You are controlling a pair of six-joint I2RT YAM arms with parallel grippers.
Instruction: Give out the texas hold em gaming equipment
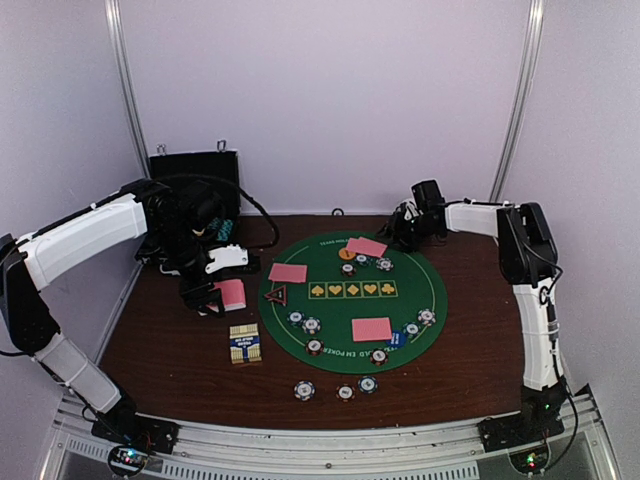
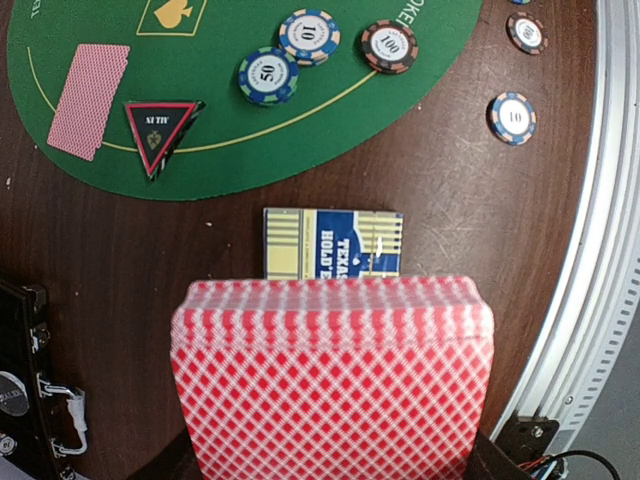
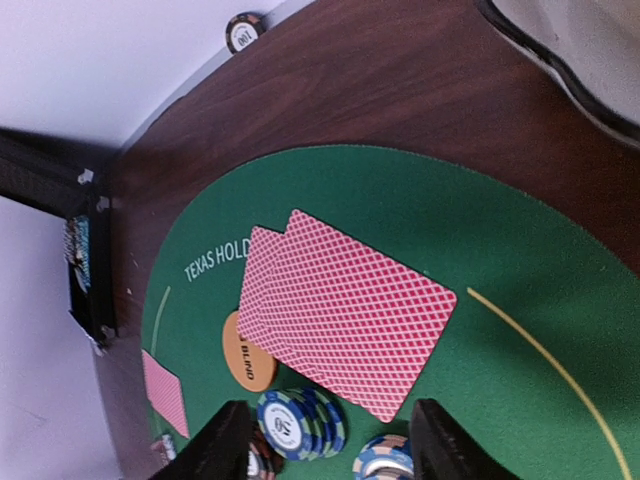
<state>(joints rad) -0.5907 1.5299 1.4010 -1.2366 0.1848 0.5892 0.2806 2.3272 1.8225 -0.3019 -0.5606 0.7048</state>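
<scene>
Holding the deck [image 2: 330, 380] in my left gripper [image 1: 218, 296], fingers clamped on it.
My right gripper [image 3: 330, 445] gapes empty over two cards [image 3: 345, 310] at the mat [image 3: 500, 250]'s far edge.

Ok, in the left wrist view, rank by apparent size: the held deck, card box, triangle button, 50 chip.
1. deck, inflated by nearness to the camera
2. card box, partly hidden behind it
3. triangle button, then 50 chip, nearly alike
</scene>
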